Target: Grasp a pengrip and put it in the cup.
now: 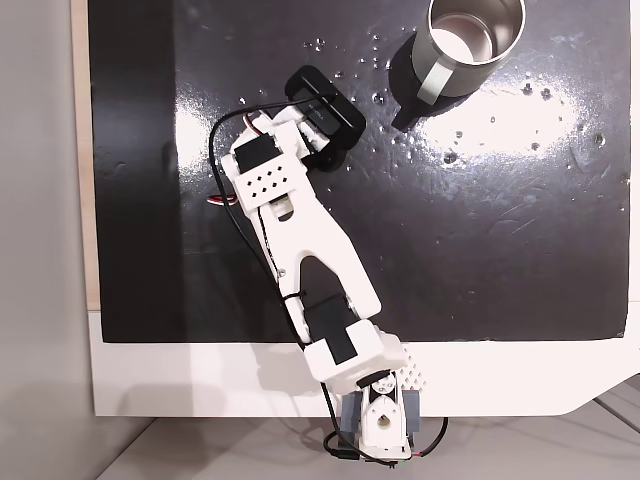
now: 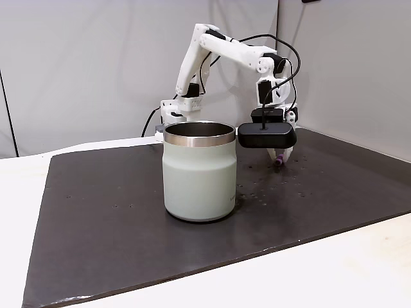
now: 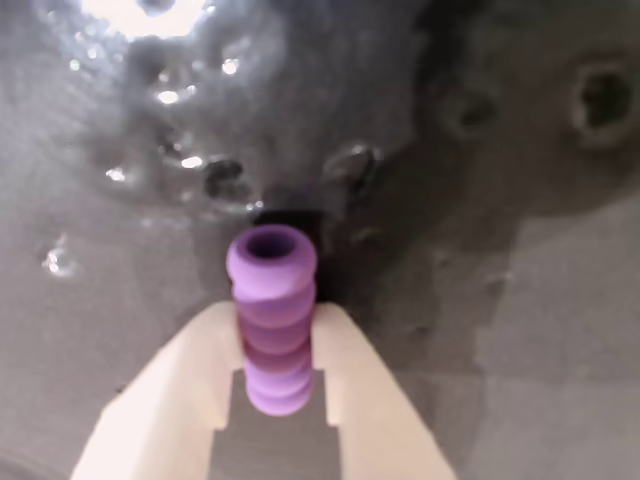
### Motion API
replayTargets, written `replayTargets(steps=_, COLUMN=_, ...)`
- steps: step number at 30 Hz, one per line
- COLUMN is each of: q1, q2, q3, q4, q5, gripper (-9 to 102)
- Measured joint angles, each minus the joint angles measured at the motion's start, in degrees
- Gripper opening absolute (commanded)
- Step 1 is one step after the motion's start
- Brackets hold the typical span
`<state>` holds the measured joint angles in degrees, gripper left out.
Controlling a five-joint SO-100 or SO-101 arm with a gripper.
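- Pinched between the two pale fingers [image 3: 150, 400] of the gripper [image 3: 275, 335]: the pen grip [image 3: 272, 315], clamped around its lower half, upper half poking out past the fingertips.
- Seen from the side, held just above the dark mat [image 2: 334, 192], tip of the pen grip [image 2: 280, 160] peeking out below the black wrist camera [image 2: 266, 135].
- Off to one side of the gripper and well apart from it: the cup [image 2: 199, 170], upright, open mouth up, handle [image 1: 432, 82] turned toward the arm in the view from above.
- Look of the pen grip: light purple, short stack of rounded ribs, hollow at the free end, soft and rubbery by appearance, tiny next to the cup.
- Risk, as a judgement: soft ribbed rubber likely to squirm or pop out sideways under a tight squeeze, especially with so much of it overhanging the fingertips.
- Wet mat with scattered droplets [image 1: 455, 130] beneath the gripper; any moisture on the fingers likely to weaken the hold further.
- Carried too low toward the cup: danger of knocking the steel rim [image 2: 199, 135] or the handle and tipping or shoving the cup.
- Released off-centre: likely bounce off the rim, then a roll across the slick mat.
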<state>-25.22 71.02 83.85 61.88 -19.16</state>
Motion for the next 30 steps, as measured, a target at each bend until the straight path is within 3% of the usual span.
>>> replayTargets(steps=14, q1=9.84, q2=8.7, q3=-15.38, q4=17.31, q5=4.66, gripper=0)
replayTargets(steps=22, q1=14.24, q2=19.16, q3=-18.9, q4=22.85, q5=4.66, gripper=0)
replayTargets(steps=30, q1=22.85, q2=18.37, q3=-33.75, q4=30.32, q5=4.66, gripper=0)
